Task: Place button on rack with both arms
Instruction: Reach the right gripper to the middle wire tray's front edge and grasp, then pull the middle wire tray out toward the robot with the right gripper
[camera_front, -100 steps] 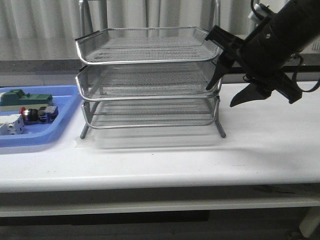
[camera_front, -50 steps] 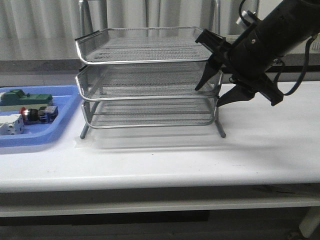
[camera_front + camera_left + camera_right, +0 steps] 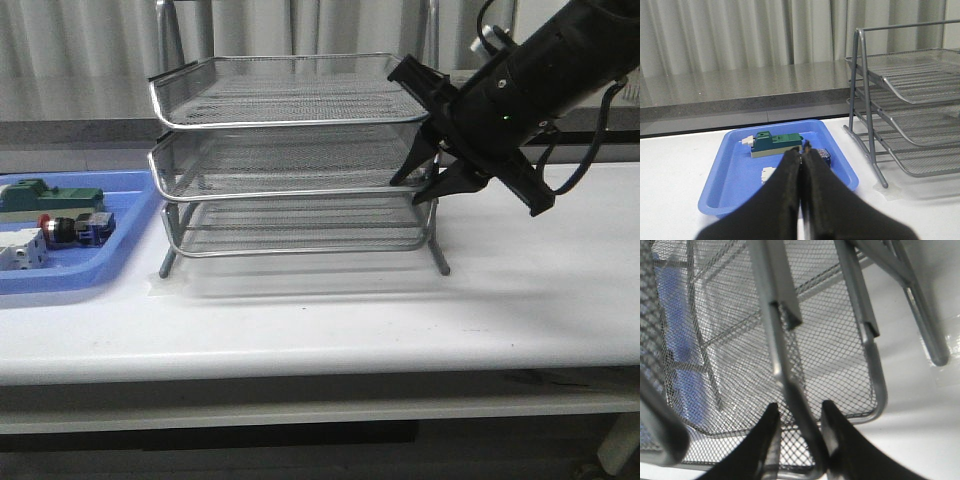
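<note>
White tabletop ran across the front view, grey curtains behind. Button [image 3: 58,229] lay in the blue tray [image 3: 120,250] at the far left of the frame, red cap toward the left edge, untouched and well apart from the rack [image 3: 290,160], which stood mid-frame.

Left gripper [image 3: 801,156] was pressed shut w/ nothing in it, hanging above the near part of the tray in its wrist view; not seen in the front view. Right gripper [image 3: 425,190] was at the rack's right end, fingers partly closed. In the right wrist view a rim wire of the rack [image 3: 790,385] ran between the fingers [image 3: 769,427], but whether the fingers had closed on the wire couldn't be told.

Judgement: step in hand looked like steadying the rack w/ the right arm. To do it well, close squarely on the frame wire, not the mesh, w/o shoving the rack, and keep the tier mouths clear.

Tray held the button, a green block [image 3: 50,197] behind it and a white part [image 3: 22,255] to its lower left. All three rack tiers looked empty.
</note>
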